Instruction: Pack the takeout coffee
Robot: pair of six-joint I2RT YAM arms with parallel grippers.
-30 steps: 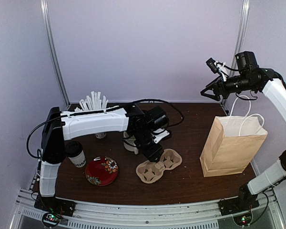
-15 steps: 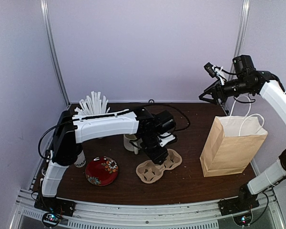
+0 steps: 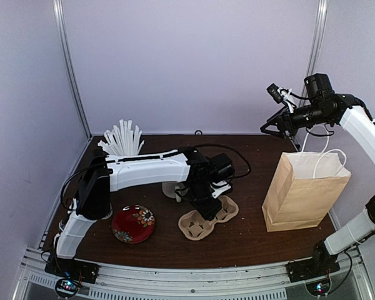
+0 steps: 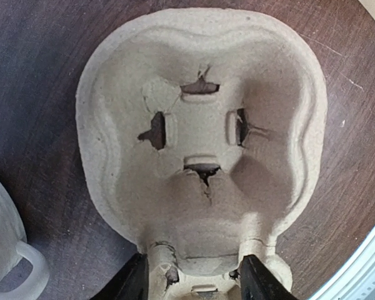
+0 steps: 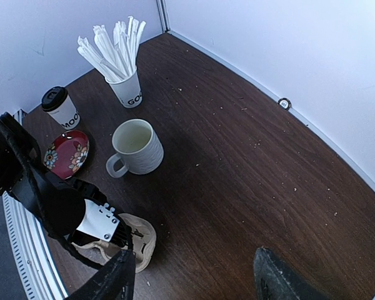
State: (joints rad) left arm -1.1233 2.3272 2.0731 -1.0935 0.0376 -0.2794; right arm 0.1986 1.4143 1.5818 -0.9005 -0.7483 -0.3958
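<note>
Takeout coffee [image 5: 62, 111] is lidded; paper cup [image 5: 128, 94] holds straws [image 5: 115, 50].

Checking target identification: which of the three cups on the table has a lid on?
The takeout coffee cup, capped in black; the mug is open and the other paper cup holds straws.

A brown moulded-pulp cup carrier [image 3: 197, 228] sits near the middle of the dark wooden table [image 3: 250, 244]. Left of it lies a round red patterned plate [image 3: 133, 224]. Further left, slightly behind, stands the tall white paper coffee cup with black plastic lid [image 5: 61, 107]. Behind the carrier's left side stands a white ceramic mug [image 5: 137, 147], and further back-left a white paper cup of straws [image 3: 122, 140]. Well right of the carrier stands a brown paper bag [image 3: 303, 194].
</note>
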